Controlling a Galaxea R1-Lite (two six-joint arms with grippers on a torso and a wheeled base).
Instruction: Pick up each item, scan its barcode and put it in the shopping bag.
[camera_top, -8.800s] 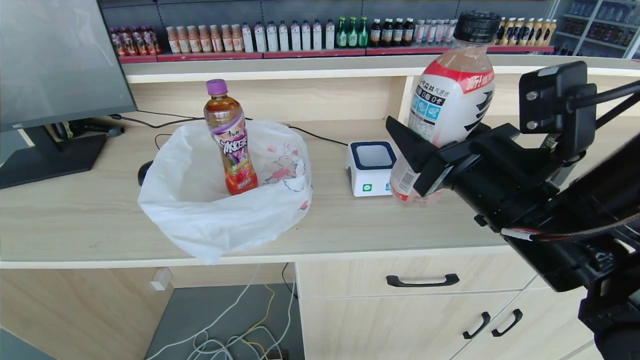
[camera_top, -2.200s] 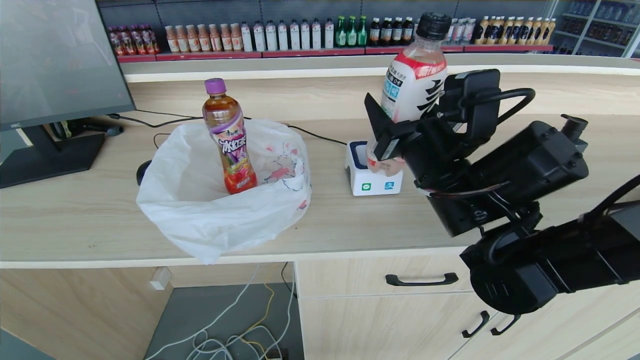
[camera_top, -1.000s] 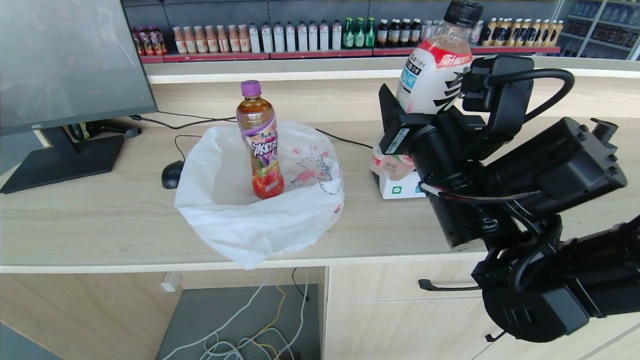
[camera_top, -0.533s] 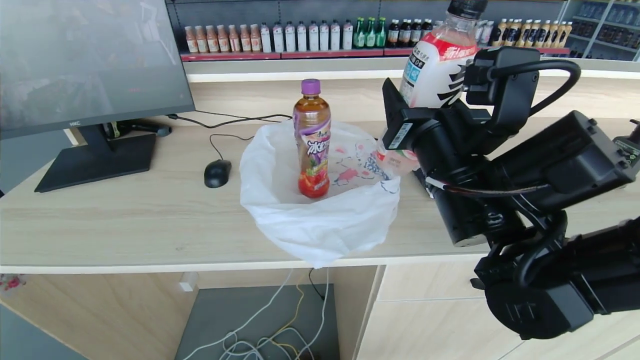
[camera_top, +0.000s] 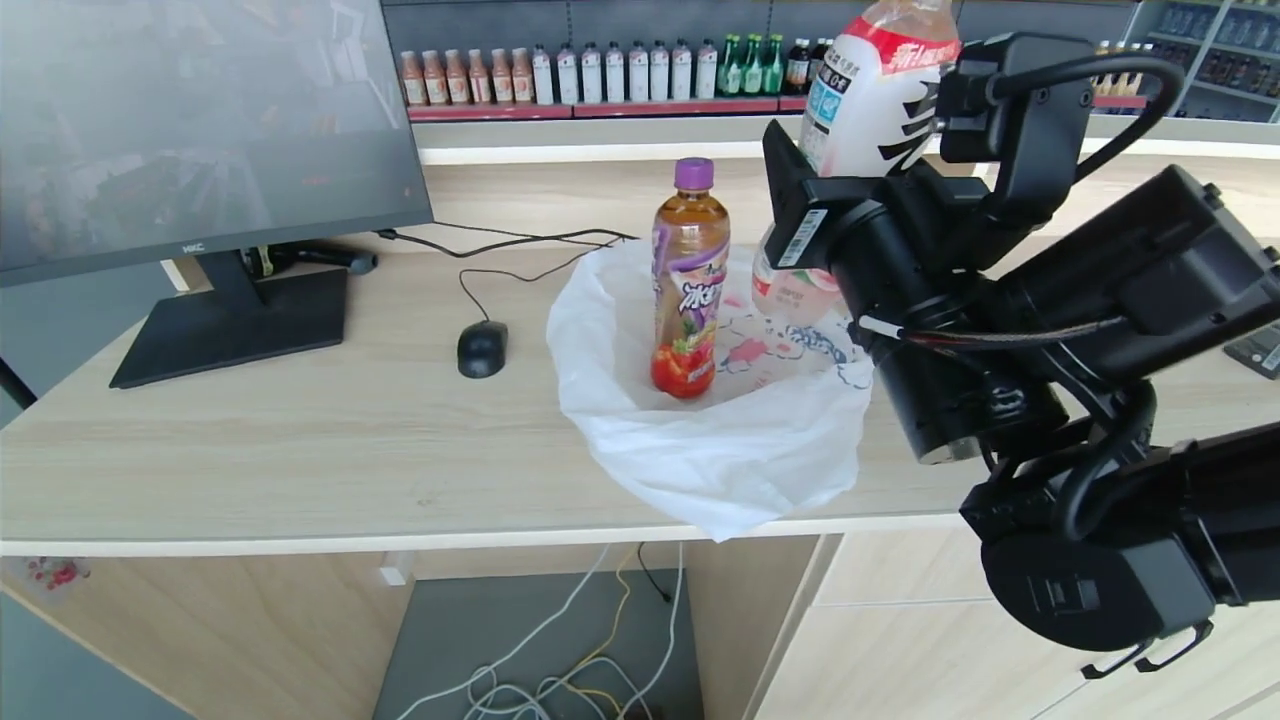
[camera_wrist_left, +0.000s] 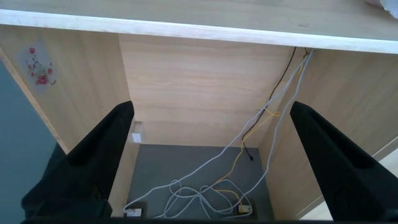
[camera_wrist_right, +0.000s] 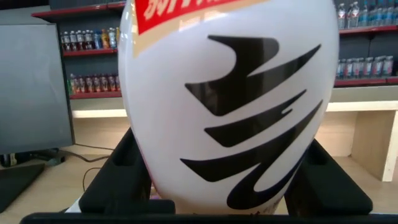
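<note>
Holding a white bottle (camera_top: 870, 100) tight, the right claw (camera_top: 850, 215) hangs over the far edge of the bag (camera_top: 720, 450) on the tabletop (camera_top: 300, 440). A tea bottle (camera_top: 688, 290) stands upright inside the bag. The left claw (camera_wrist_left: 211, 155) sits in front of the tabletop, spread wide apart.

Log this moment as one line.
right gripper: shut on white bottle, over shopping bag rim | in bag: drink bottle, upright | left gripper: open, in front of counter

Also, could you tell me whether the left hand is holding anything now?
No, the left hand is open, and the cables beneath the desk show through the empty gap between its fingers.
</note>
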